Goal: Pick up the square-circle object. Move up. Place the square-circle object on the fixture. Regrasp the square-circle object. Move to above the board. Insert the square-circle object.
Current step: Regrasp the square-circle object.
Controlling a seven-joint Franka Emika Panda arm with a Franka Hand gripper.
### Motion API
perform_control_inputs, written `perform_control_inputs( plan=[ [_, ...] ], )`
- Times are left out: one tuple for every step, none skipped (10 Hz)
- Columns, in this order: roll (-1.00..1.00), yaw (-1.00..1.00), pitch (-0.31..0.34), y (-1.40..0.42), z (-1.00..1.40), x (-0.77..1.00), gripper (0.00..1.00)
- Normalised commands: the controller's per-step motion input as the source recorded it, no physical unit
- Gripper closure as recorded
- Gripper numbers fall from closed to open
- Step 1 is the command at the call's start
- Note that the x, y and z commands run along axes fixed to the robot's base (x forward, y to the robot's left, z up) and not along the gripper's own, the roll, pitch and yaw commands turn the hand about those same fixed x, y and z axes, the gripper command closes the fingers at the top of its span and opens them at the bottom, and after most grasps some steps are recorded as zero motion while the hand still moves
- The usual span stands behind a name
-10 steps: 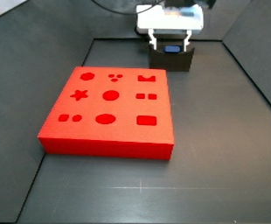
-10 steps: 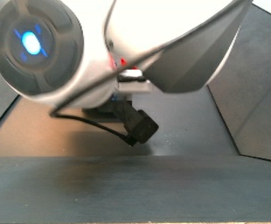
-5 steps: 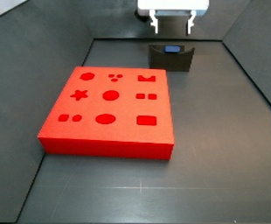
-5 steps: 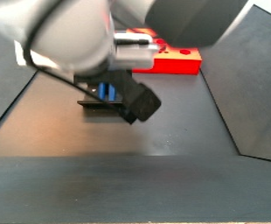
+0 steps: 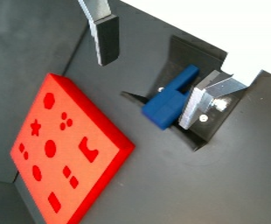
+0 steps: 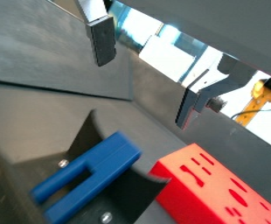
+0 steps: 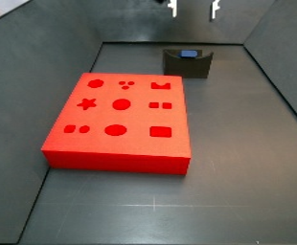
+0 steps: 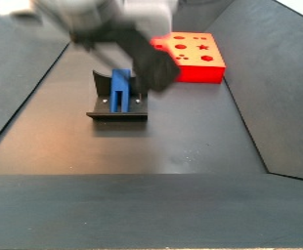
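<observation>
My gripper [image 7: 194, 10] hangs high above the fixture [image 7: 187, 63], jaws apart and empty. The blue piece [image 8: 123, 88] sits in it, at the far end beyond the board [image 7: 121, 122]. I judge backing away comes next: keep rising and leave the piece there.

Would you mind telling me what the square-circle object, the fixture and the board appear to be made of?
The square-circle object looks like matte blue plastic: uniform colour, soft edges. The fixture appears to be dark, dull metal or plastic; hard to tell. The board looks like bright red moulded plastic with clean cutouts. The gripper hangs open above the fixture, with silver metal fingers.
</observation>
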Motion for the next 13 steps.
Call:
perform_control_inputs(
  plan=[
    [1.0, 0.04, 0.049, -1.0, 0.87, -0.13, 0.0],
    [1.0, 0.04, 0.043, -0.91, 0.7, -0.12, 0.0],
    [1.0, 0.04, 0.042, -0.68, 0.41, -0.08, 0.0],
    [1.0, 0.04, 0.041, -0.5, 0.18, -0.06, 0.0],
    [1.0, 0.04, 0.039, -0.38, 0.08, -0.04, 0.0],
    [1.0, 0.04, 0.037, -0.11, 0.05, -0.03, 0.0],
    [1.0, 0.04, 0.036, -0.02, 0.05, -0.04, 0.0],
    [1.0, 0.04, 0.031, -0.02, 0.02, -0.03, 0.0],
    [1.0, 0.04, 0.027, -0.02, 0.01, -0.04, 0.0],
    [1.0, 0.04, 0.02, -0.02, 0.02, -0.04, 0.0],
    [1.0, 0.04, 0.014, -0.02, 0.02, -0.03, 0.0],
    [1.0, 0.04, 0.006, -0.02, 0.0, -0.02, 0.0],
    [1.0, 0.04, 0.002, -0.02, 0.01, -0.02, 0.0]
  ],
)
